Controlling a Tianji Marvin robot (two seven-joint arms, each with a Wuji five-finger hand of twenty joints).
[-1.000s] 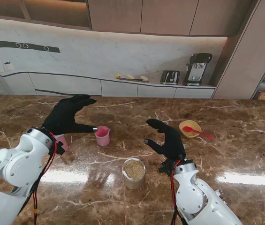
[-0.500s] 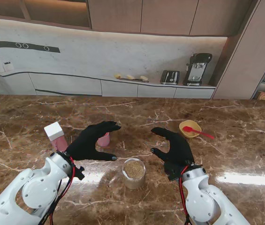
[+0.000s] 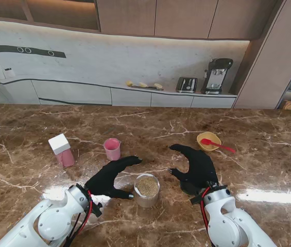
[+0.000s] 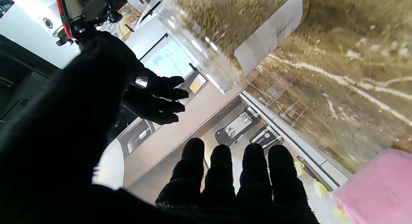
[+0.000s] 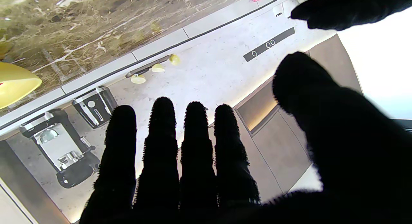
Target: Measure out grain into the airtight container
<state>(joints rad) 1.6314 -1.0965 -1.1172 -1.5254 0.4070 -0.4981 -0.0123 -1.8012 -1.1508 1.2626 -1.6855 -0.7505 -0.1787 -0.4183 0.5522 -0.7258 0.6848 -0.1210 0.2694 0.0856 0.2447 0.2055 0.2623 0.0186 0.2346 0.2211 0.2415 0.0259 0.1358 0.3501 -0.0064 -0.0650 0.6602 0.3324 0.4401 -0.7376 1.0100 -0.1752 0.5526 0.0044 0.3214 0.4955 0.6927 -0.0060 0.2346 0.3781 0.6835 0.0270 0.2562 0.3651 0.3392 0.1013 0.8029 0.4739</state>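
A clear cylindrical jar of tan grain, bearing a white label too blurred to read, stands on the glossy brown marbled surface between the two black-gloved robot hands. Left robot hand and right robot hand both spread wide, holding nothing. A pink plastic cup sits farther from me.

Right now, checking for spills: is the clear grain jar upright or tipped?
Upright. The clear grain jar stands on the marble table, mouth up, no lid, grain level inside.
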